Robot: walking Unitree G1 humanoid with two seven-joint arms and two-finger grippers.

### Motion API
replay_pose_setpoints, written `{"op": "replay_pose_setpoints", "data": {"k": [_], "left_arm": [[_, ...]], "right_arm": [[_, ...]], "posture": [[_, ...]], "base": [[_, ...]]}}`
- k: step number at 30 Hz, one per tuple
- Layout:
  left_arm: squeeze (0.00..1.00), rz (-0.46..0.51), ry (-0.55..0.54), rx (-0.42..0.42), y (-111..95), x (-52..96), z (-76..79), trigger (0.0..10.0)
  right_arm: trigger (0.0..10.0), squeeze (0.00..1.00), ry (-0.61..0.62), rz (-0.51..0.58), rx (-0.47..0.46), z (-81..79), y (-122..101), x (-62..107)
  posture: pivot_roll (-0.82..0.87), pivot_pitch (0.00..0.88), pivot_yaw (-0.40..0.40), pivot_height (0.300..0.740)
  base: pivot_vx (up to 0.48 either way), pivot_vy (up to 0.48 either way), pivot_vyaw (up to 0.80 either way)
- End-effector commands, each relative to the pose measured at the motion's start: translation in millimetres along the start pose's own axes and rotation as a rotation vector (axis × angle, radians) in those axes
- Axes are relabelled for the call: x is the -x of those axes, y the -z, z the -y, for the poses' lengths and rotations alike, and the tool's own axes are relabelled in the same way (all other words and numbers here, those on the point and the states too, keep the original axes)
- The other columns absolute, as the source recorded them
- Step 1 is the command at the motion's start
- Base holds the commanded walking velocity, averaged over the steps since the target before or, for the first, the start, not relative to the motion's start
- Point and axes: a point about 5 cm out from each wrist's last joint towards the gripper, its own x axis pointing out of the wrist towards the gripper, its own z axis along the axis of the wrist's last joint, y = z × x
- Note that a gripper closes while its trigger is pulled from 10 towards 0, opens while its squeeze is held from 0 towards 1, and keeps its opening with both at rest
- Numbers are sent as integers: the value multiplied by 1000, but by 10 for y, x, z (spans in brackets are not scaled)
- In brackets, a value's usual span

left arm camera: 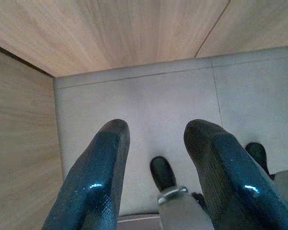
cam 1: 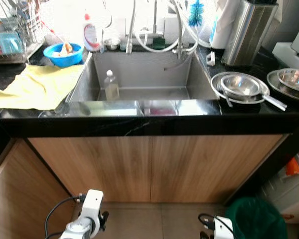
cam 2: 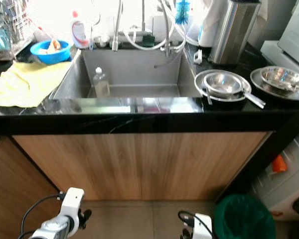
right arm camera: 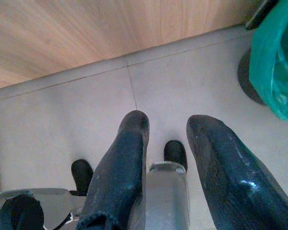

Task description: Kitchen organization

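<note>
A steel sink is set in a black counter straight ahead. A clear plastic bottle stands upright inside it at the front left. Right of the sink lie stacked steel bowls with a ladle and another steel bowl. Both arms hang low by the floor. The left gripper is open over the grey tiles, nothing between its fingers. The right gripper is open too, pointing at the floor near a green bin.
A yellow cloth lies left of the sink, with a blue bowl and a dish rack behind it. Taps and a steel canister stand at the back. Wooden cabinet doors are below; a green bin at lower right.
</note>
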Motion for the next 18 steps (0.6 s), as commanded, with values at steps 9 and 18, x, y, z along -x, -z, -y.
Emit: {"op": "replay_pose_setpoints", "data": {"k": [9, 18], "left_arm": [[0, -32, 3, -1, 89, 15, -5, 10000], [0, -42, 4, -5, 124, 22, -5, 10000]], "right_arm": [[10000, 0, 3, 7, -2, -11, -7, -2], [10000, 0, 3, 5, 2, -11, -1, -1]], "posture": [[-81, 0, 22, 740], [-84, 0, 24, 740]], "base": [[301, 0, 0], [31, 0, 0]]}}
